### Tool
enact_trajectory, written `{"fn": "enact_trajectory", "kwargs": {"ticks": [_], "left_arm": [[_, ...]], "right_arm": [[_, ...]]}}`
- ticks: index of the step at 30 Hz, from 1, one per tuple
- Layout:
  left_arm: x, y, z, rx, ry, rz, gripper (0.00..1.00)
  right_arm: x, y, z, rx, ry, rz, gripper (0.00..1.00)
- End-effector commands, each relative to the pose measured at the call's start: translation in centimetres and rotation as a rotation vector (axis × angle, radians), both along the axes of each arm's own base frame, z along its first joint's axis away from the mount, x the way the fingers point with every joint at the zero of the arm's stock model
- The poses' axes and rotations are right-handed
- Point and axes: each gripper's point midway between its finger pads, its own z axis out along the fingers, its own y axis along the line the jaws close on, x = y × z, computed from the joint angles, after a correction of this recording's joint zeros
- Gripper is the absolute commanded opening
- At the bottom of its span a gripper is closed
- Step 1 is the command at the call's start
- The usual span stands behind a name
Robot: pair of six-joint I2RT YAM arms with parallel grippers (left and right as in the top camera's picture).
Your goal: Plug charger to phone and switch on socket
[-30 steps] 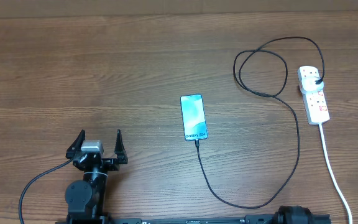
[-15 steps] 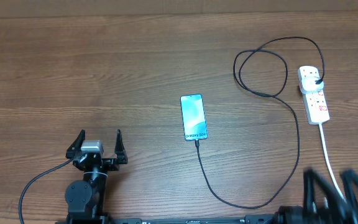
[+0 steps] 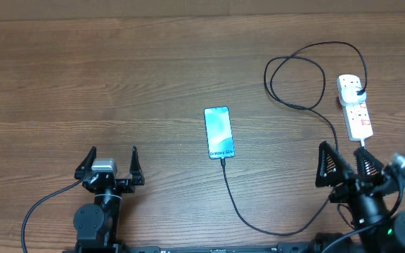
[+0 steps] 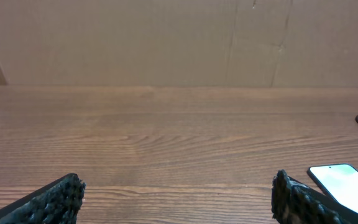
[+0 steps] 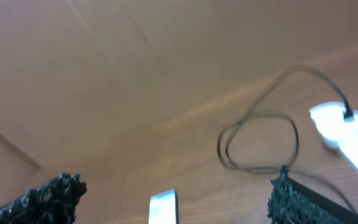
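Wood-grain tabletop point(image 3: 118, 70) fills every view, with a plain wall behind it. My 2 arms sit at the near edge. The left gripper point(image 3: 113, 151) has its fingers spread wide and holds nothing, off to the left of the phone point(image 3: 218, 132). The right gripper point(image 3: 342, 156) is likewise agape and empty, just below the socket point(image 3: 357, 112), a spot I judge handy for reaching its switch. The charger point(image 3: 226, 176) runs from the phone's near end, loops, and ends at the socket. I cannot tell whether the tip is fully seated, nor read the red-marked switches (too small). The right wrist view is blurred, and the left wrist view crops the phone.
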Motion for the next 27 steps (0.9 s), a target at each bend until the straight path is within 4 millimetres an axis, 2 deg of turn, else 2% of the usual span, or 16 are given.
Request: {"fn": "enact_trajectory", "kwargs": {"ticks": [1,6,14,27], "left_arm": [[0.0,0.0,0.0,0.026,-0.005,-0.007,1.0],[0.0,0.0,0.0,0.026,-0.005,-0.007,1.0],[0.0,0.0,0.0,0.026,-0.005,-0.007,1.0],[0.0,0.0,0.0,0.026,-0.005,-0.007,1.0]], "right_arm": [[0.2,-0.2,-0.9,-0.007,-0.087,-0.011,1.0],[1.7,-0.3,-2.4,-0.015,-0.213,-0.011,1.0],[4.2,-0.6,-5.9,-0.019,-0.269,-0.015,1.0],[5.5,-1.9,-10.9,-0.016,-0.178,-0.089,1.0]]}}
